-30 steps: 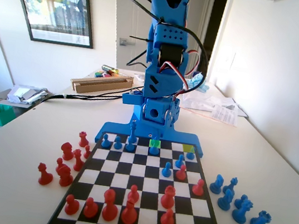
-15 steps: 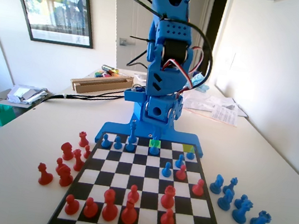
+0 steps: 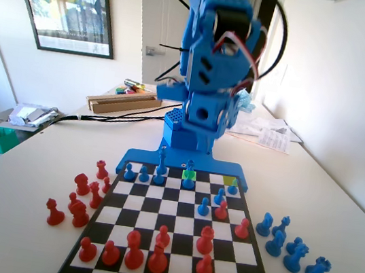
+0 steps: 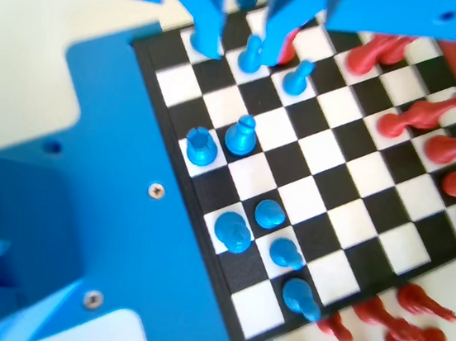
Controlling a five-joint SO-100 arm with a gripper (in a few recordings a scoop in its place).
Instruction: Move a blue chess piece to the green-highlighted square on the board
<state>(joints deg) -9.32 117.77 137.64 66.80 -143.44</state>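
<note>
Gripper (image 4: 234,42): hangs from top edge of wrist view, raised above the board's back rows; fingers (image 4: 205,30) apart, nothing between them, tips blurred.
Arm in fixed view: bulky blue body high over the board's far end; finger ends hard to separate from the arm housing there.
Blue chess piece (image 3: 190,174): stands on the green-highlighted square (image 3: 189,175) in the back row, fixed view; hides part of the green, the rest showing around it. In wrist view, probably the rook-like piece (image 4: 201,146) at the board edge, green tint not visible there, so match uncertain.
Board (image 3: 174,235): black and white, blue robot base beyond the far end; near corners cut off by the bottom of the fixed view.
Yellow-green square (image 3: 230,181): back row, right of the green one in fixed view, partly covered by a blue piece in front.
Tall thin blue piece (image 3: 162,163): back row, left of the green square, fixed view.
Other blue pieces on board: small pawns along the back rows, shapes soft in wrist view.
Red pieces (image 3: 145,251): cluster on near rows; more off-board on the table (image 3: 17,187) at left, fixed view.
Captured blue pieces (image 3: 292,252): group on table right of board, overlapping, count unclear.
</note>
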